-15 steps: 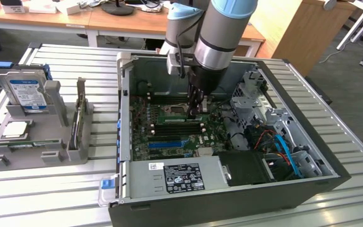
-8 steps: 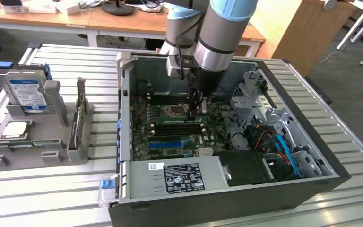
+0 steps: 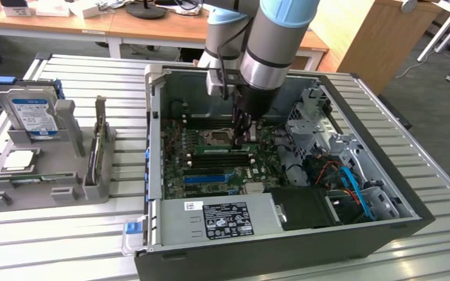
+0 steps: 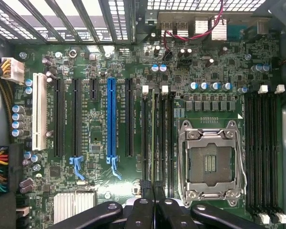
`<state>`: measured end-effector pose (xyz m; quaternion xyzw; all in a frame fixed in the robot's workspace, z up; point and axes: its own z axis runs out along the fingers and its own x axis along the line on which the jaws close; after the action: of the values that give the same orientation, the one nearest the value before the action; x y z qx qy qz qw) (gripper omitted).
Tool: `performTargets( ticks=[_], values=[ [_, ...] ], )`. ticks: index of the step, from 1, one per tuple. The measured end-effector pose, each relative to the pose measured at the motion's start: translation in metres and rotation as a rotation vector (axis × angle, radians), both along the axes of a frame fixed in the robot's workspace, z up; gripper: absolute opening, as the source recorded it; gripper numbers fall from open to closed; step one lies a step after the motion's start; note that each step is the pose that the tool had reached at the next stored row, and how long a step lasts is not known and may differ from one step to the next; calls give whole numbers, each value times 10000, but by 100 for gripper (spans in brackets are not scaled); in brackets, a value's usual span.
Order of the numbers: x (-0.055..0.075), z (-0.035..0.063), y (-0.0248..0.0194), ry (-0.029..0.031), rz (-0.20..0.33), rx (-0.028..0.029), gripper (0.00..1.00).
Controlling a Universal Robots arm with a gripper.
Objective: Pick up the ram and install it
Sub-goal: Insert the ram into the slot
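The exterior view is looking down obliquely across the table (image 3: 53, 234) into the open case (image 3: 287, 254). The wrist view, behind the tool (image 4: 155, 193), is closely facing the shared motherboard (image 4: 95, 133).

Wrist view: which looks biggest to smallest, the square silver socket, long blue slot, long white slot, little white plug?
1. Square silver metal socket
2. Long blue plastic slot and long white plastic slot: about alike, no ranking.
3. Little white plug with yellow wires

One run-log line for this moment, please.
phase: install | gripper: shut on ram, inside case | ram: edge-on along memory slot, beside empty processor socket | seated: cannot tell
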<state>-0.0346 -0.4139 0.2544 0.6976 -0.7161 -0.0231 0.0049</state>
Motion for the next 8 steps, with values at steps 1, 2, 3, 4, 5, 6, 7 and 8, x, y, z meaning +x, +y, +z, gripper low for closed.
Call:
performTargets(
  ticks=[1,2,3,4,5,6,7,8],
  values=[
    [0,-3,0,0,0,-1,12],
    [0,-6,0,0,0,-1,12],
    [0,-13,0,-2,0,2,12],
    [0,-19,0,-1,0,2,12],
    [0,-24,0,-1,-1,2,12],
    [0,-30,0,-1,0,1,12],
    [0,-37,0,-1,0,1,12],
    [0,-43,0,-1,0,1,12]
  ],
)
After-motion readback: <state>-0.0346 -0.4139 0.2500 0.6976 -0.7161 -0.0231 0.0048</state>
